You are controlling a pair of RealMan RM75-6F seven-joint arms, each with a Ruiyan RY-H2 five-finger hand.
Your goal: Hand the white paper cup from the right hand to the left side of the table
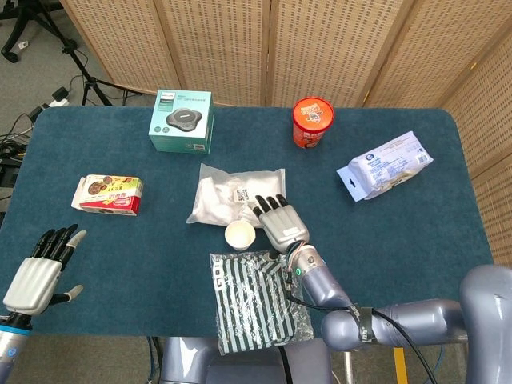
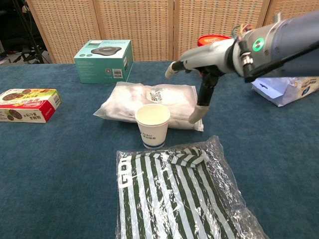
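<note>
The white paper cup stands upright on the blue table, just in front of a white plastic bag and behind a striped bag. My right hand hovers to the right of the cup and above it, fingers spread, holding nothing and clear of the rim. My left hand is at the near left edge of the table, palm down with fingers apart and empty. It shows in the head view only.
A white plastic bag lies behind the cup, a striped bag in front. A teal box, a snack box, a red tub and a blue-white packet lie around.
</note>
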